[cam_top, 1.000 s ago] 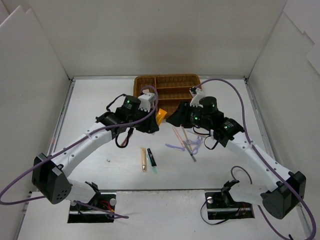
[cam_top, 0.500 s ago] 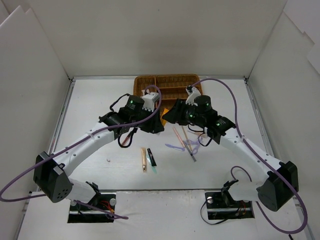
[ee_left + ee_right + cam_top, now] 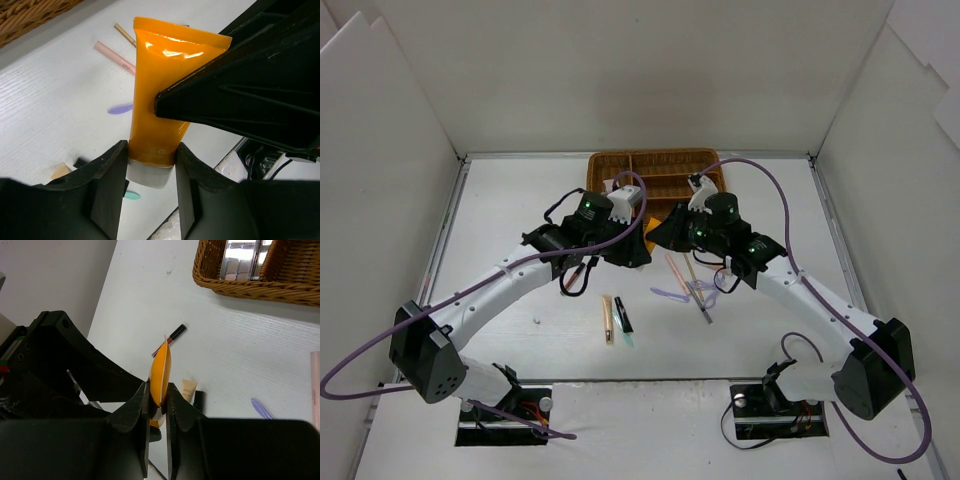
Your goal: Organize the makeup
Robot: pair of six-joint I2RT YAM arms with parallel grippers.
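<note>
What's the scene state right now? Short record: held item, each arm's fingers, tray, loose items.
held item: orange tube, off the table between both arms
left fingers: shut on the tube's cap end
right fingers: shut on the tube's flat crimped end
wicker tray: at the table's far edge
loose on table: pink pencil, lilac tool

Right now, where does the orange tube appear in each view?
Top view: mostly hidden where the two arms meet.
Left wrist: orange tube centre, upright in the left claw.
Right wrist: centre, edge-on, pinched by the right claw.
Shared landmark: wicker tray, upper part of every view.
</note>
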